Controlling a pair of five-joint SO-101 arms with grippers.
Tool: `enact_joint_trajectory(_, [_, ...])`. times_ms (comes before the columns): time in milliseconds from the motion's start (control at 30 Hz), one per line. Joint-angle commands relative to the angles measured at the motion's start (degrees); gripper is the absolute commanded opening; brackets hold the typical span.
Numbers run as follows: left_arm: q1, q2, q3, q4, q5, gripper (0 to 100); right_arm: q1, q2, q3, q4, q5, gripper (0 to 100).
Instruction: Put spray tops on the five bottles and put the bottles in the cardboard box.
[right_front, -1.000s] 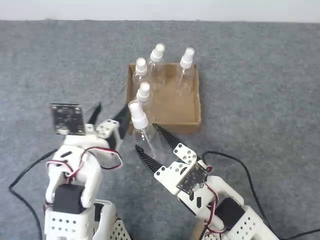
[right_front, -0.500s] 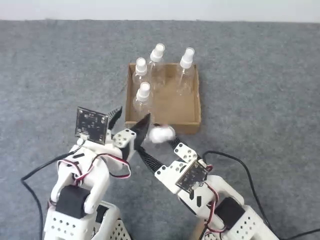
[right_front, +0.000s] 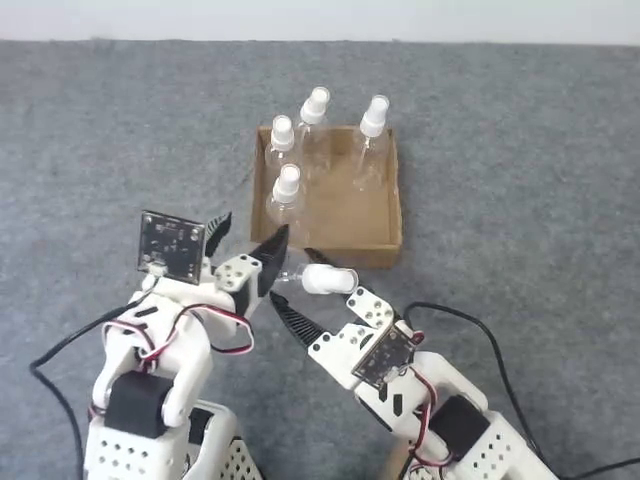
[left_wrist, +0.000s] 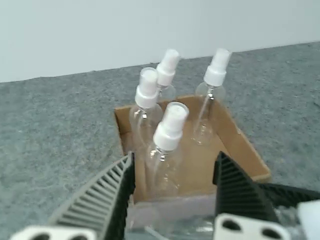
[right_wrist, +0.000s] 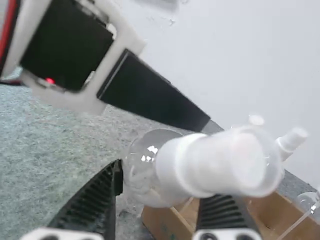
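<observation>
On its side just past the 6 o'clock wall of the cardboard box (right_front: 348, 218), the fifth bottle (right_front: 298, 276) points its white spray top (right_front: 328, 279) toward 3 o'clock above the grey worktop (right_front: 520, 150). The right hand (right_front: 289, 273) comes in from 5 o'clock with its fingers standing apart. The bottle's clear body sits in the gap and the spray top lies over the finger on the 3 o'clock side. I cannot tell whether either finger presses on the bottle. The left hand (right_front: 257, 222) comes in from 7 o'clock, spread wide and holding nothing, and its finger on the 3 o'clock side has its tip at the bottle's body. Inside the box four capped bottles stand upright: one (right_front: 288, 188) near the 9 o'clock wall, and three others (right_front: 316, 108) toward the 12 o'clock wall.
</observation>
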Motion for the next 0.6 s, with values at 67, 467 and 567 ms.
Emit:
enact_joint_trajectory(67, [-5.5, -1.1, -6.7, 0.4, 0.1, 24, 3.6, -1.2, 1.1, -0.3, 0.6, 3.7])
enact_joint_trajectory(467, [-22.9, -1.1, -2.2, 0.0, 1.1, 24, 4.4, -1.2, -13.2, 16.0, 0.6, 3.7])
enact_joint_trajectory(567, [-25.8, -1.1, -0.4, -0.1, 5.5, 24, 6.4, -1.2, -17.1, 20.6, 0.6, 3.7])
